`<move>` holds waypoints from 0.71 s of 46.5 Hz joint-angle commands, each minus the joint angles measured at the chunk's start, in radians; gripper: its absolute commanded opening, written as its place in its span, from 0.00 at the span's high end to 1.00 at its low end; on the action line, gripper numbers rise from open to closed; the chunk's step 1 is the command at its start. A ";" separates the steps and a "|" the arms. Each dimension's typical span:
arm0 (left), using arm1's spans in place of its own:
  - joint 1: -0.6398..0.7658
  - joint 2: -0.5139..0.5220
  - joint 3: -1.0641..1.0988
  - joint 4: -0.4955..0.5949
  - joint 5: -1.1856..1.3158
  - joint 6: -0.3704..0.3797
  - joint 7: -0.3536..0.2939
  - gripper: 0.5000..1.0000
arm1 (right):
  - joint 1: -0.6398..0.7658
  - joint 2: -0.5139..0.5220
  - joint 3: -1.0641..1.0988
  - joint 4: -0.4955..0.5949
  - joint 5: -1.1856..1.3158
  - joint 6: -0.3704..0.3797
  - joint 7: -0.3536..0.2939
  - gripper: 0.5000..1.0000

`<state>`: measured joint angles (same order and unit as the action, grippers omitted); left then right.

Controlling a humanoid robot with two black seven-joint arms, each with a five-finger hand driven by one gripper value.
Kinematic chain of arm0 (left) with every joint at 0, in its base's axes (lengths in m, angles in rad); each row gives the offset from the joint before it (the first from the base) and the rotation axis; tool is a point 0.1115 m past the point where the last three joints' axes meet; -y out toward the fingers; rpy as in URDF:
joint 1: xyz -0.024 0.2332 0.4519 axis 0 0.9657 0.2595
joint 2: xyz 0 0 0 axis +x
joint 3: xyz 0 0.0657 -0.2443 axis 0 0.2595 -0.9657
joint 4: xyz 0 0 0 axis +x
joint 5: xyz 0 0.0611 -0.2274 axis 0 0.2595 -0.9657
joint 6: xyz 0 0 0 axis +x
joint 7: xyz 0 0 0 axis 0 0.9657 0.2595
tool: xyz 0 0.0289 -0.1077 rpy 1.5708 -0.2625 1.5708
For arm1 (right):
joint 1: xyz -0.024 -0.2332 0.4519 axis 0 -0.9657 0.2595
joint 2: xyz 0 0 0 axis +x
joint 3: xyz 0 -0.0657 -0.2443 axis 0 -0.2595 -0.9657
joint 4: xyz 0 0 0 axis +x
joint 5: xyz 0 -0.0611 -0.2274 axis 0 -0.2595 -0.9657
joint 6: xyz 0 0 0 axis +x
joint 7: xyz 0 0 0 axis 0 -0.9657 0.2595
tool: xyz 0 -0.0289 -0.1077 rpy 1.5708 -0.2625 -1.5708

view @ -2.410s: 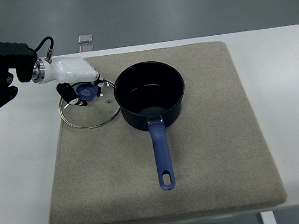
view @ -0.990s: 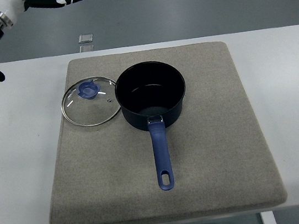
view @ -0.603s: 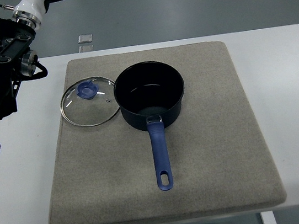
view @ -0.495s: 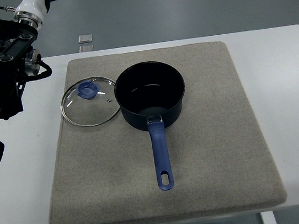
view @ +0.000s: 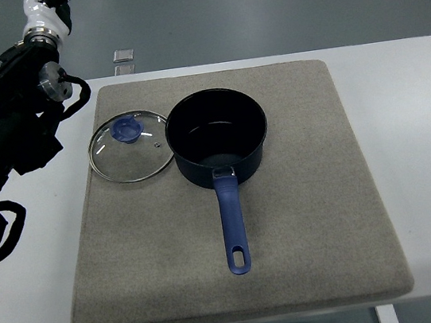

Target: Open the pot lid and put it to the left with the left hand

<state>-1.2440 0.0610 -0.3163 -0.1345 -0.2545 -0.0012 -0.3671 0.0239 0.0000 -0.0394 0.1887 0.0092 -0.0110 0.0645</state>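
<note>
Lid (view: pixel 130 148): lies flat on the mat (view: pixel 305 229), touching the left side of the pot (view: pixel 217 137), blue knob up; you can judge the placing done.
Left arm (view: pixel 13 118): raised along the upper-left edge, well apart from the lid, which sits to its lower right.
Fingers: cut off by the top edge, so you cannot tell their state.
Pot handle (view: pixel 233 223): its long axis points toward you.
Obstacles: you have 1 small clear object (view: pixel 123 55) beyond the mat; the tabletop (view: pixel 421 140) is otherwise bare.
Right arm: out of view.
</note>
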 commanded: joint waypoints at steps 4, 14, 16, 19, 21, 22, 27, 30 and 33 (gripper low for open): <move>0.029 -0.029 -0.020 0.010 0.000 0.023 0.043 0.41 | 0.001 0.000 0.000 0.000 0.000 0.000 0.000 0.17; 0.060 -0.033 -0.079 0.006 -0.003 0.003 0.042 0.39 | -0.001 0.000 0.001 0.000 0.000 0.000 0.000 0.17; 0.067 -0.033 -0.118 0.009 -0.003 -0.013 0.042 0.40 | 0.001 0.000 0.000 0.000 0.000 0.000 0.000 0.17; 0.087 -0.030 -0.179 0.010 -0.002 -0.048 0.040 0.40 | -0.001 0.000 0.001 0.000 0.000 0.000 0.000 0.17; 0.100 -0.032 -0.199 0.012 0.004 -0.062 0.037 0.39 | 0.001 0.000 0.001 0.000 0.000 0.000 0.000 0.17; 0.104 -0.032 -0.205 0.012 0.004 -0.069 0.036 0.39 | 0.001 0.000 0.001 0.000 0.000 0.000 0.000 0.17; 0.112 -0.032 -0.205 0.012 0.006 -0.072 0.022 0.22 | 0.001 0.000 0.000 0.000 0.000 0.000 0.000 0.17; 0.127 -0.033 -0.208 0.012 0.006 -0.072 0.017 0.17 | 0.001 0.000 0.000 0.000 0.000 0.000 0.000 0.17; 0.133 -0.033 -0.210 0.010 0.006 -0.072 0.014 0.16 | 0.001 0.000 0.000 0.000 0.000 0.000 0.000 0.17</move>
<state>-1.1162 0.0282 -0.5242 -0.1226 -0.2483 -0.0744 -0.3499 0.0243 0.0000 -0.0394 0.1887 0.0092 -0.0108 0.0644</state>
